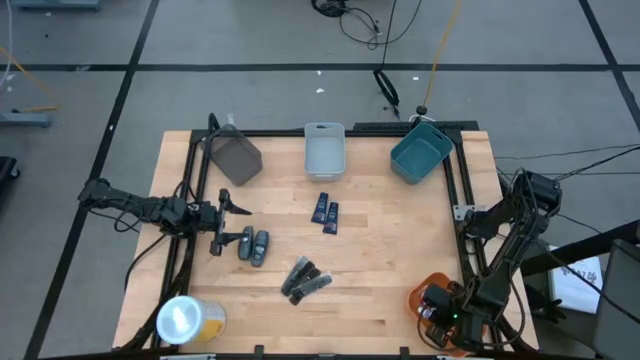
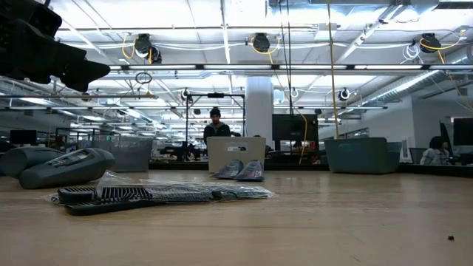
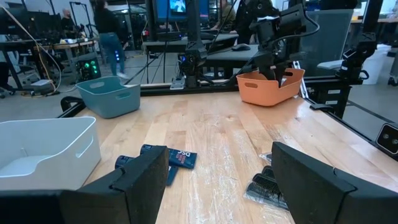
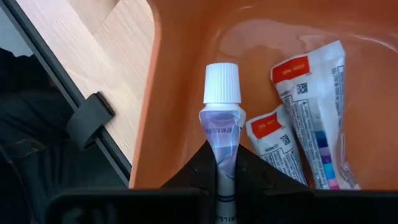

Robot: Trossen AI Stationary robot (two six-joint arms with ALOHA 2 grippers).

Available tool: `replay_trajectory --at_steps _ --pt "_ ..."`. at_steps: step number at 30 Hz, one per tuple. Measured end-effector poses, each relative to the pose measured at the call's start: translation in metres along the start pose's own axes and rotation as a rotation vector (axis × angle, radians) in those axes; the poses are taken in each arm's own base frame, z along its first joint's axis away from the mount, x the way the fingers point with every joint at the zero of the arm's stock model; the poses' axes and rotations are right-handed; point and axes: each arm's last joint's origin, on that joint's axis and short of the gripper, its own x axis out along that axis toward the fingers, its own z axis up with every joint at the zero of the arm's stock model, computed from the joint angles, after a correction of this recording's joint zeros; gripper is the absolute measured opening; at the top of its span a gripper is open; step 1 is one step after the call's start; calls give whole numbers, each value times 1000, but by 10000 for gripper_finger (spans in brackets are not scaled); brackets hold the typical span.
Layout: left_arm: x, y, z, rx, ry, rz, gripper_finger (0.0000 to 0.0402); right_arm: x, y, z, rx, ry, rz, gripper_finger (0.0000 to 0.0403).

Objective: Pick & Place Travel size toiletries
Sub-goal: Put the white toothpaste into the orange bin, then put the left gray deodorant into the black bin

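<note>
High view: the right end effector [image 1: 437,305] hangs over the orange plastic bin [image 1: 418,298] at the counter's right front corner. The left end effector [image 1: 232,222] hovers by the left edge, fingers apart.

Right wrist view: the right fingers clamp a clear white-capped tube [image 4: 222,124] above two white sachets [image 4: 305,118] inside the bin.

White-capped tube [image 4: 222,124] upright over two flat tubes [image 4: 305,118]; blue packets [image 1: 325,211], grey ovals [image 1: 253,245], black sticks [image 1: 306,279] mid-table.

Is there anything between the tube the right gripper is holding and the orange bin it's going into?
Nothing visible blocks it. The right gripper holds the white-capped tube directly over the orange bin, cap pointing in. Two white packets already lie inside, beside the tube's path, with bare bin floor left ahead of the cap.
</note>
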Motion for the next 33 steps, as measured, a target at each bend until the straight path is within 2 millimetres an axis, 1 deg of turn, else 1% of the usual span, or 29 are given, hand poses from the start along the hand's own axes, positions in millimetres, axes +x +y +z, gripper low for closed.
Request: replay_trajectory --at_steps 5,13,17,22,26,30,33 --pt "0 0 0 0 0 0 282 0 2 0 3 5 19 42" --pt "0 0 0 0 0 0 282 -1 3 -1 5 10 28 101" --pt "0 0 0 0 0 0 282 -7 4 0 22 35 52 121" --pt "0 0 0 0 0 0 282 -28 3 3 37 45 116 123" --pt "0 0 0 0 0 0 282 -49 2 8 -8 18 195 117" --pt "0 0 0 0 0 0 282 -77 -1 15 -139 -69 310 115" --pt "0 0 0 0 0 0 282 -100 -6 24 -299 -219 389 114"
